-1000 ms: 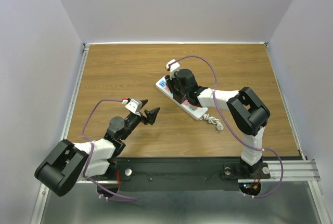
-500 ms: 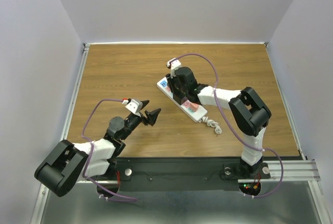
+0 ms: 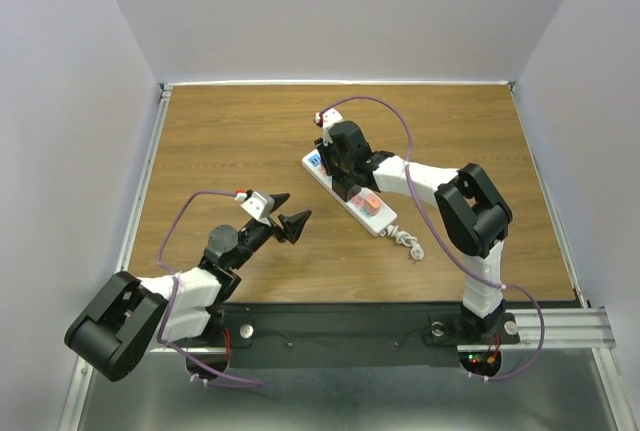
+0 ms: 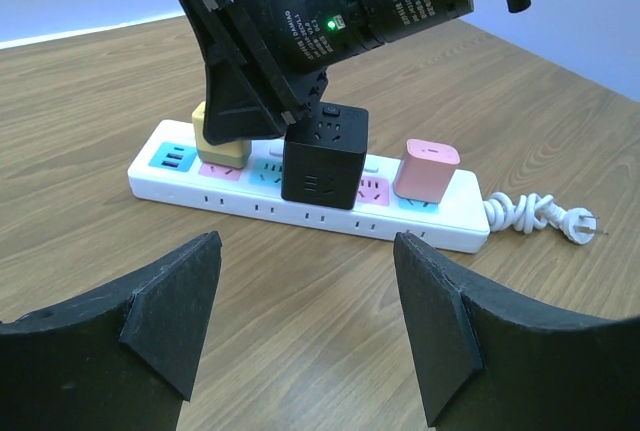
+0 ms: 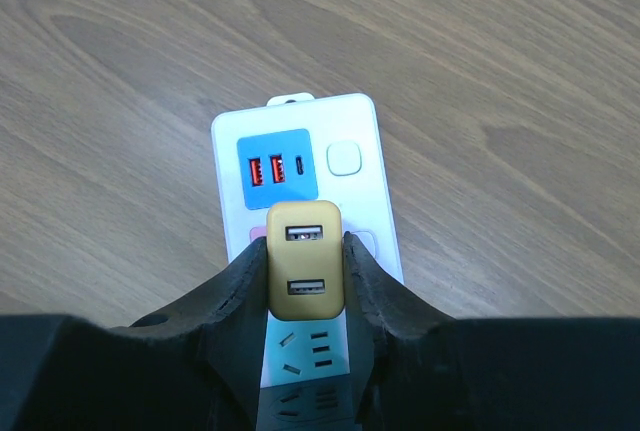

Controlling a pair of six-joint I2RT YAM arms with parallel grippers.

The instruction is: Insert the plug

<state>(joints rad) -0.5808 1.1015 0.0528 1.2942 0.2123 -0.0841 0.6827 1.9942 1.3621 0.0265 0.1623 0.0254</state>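
Note:
A white power strip [image 3: 382, 221] lies slantwise mid-table and also shows in the left wrist view [image 4: 330, 219] and the right wrist view [image 5: 350, 131]. My right gripper [image 5: 304, 251] is shut on a yellow two-port USB plug [image 5: 304, 258], one finger on each side. It holds the plug upright over the socket beside the blue USB panel [image 5: 277, 164]. In the left wrist view the plug [image 4: 222, 147] appears to rest on the strip. My left gripper [image 4: 305, 246] is open and empty, well above the table, short of the strip.
A black cube adapter [image 4: 322, 156] and a pink plug [image 4: 426, 171] stand in the strip to the right of the yellow plug. The strip's coiled white cord and plug [image 3: 408, 241] lie at its near end. Walls enclose the table.
My right gripper has moved only slightly, still holding the yellow plug. The left arm has hardly moved.

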